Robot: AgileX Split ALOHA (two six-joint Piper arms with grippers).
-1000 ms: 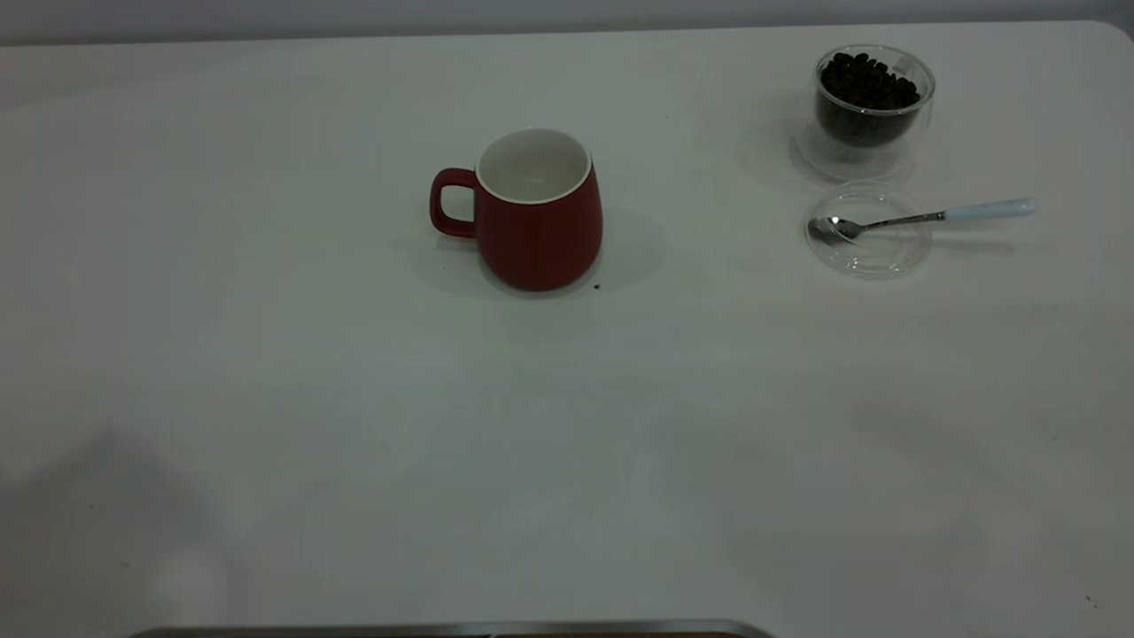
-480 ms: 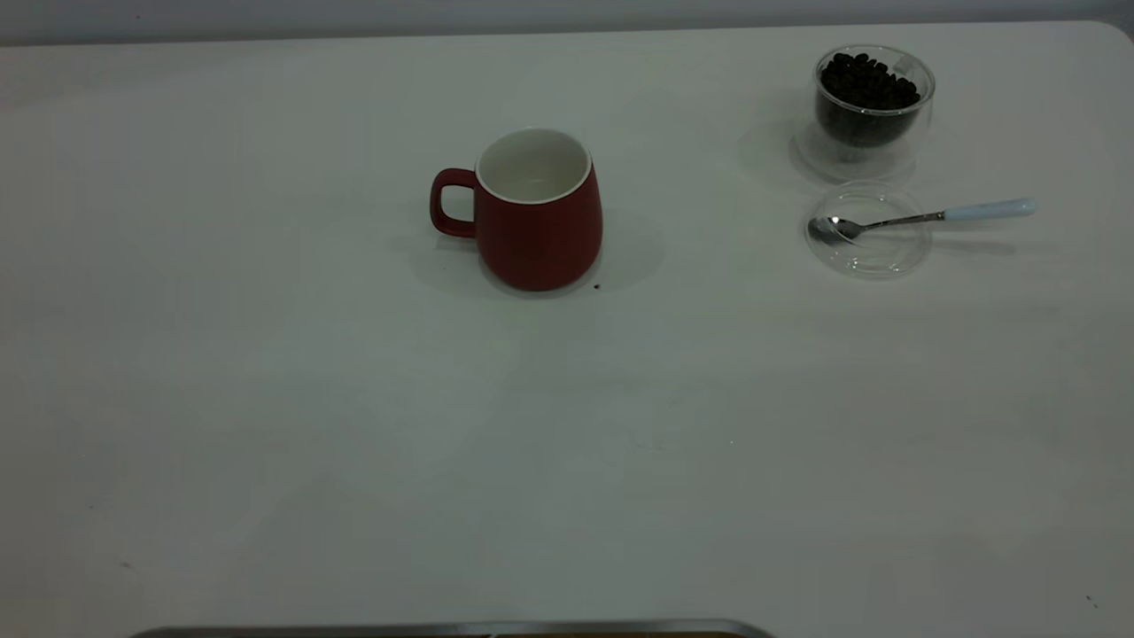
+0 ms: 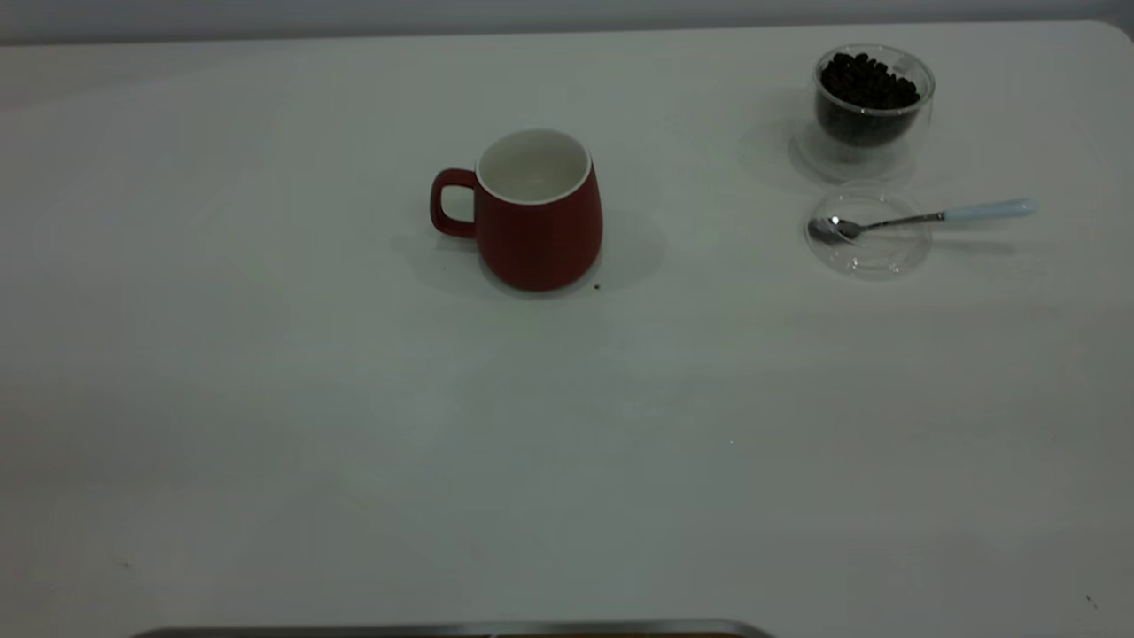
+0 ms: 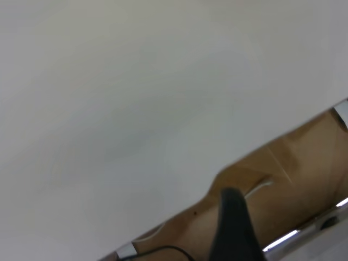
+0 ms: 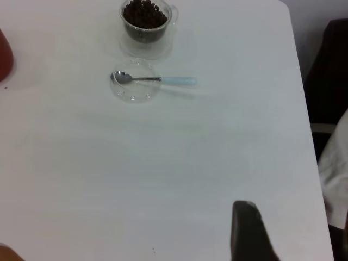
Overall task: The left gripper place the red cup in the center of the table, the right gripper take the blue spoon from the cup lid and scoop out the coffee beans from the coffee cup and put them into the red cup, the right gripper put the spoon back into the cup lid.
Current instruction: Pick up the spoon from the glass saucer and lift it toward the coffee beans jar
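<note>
**Mug set, spoon waits on its lid**

The red cup (image 3: pixel 539 213) stands upright near the middle of the table (image 3: pixel 266 399), handle pointing away from the glassware. Well to its right sits the coffee cup (image 3: pixel 873 102), heaped with coffee beans (image 3: pixel 866 81); just in front of that, the blue spoon (image 3: pixel 926 217) lies with its bowl in the cup lid (image 3: pixel 868 232) and its handle overhanging. The spoon looks light, stiff and slippery; the pale handle is probably the place to pinch. The right gripper (image 5: pixel 247 231) hangs well short of it, its spread impossible to judge. Nothing on the table has shifted from a second ago; only faint shadows near the front edge have cleared.
</note>
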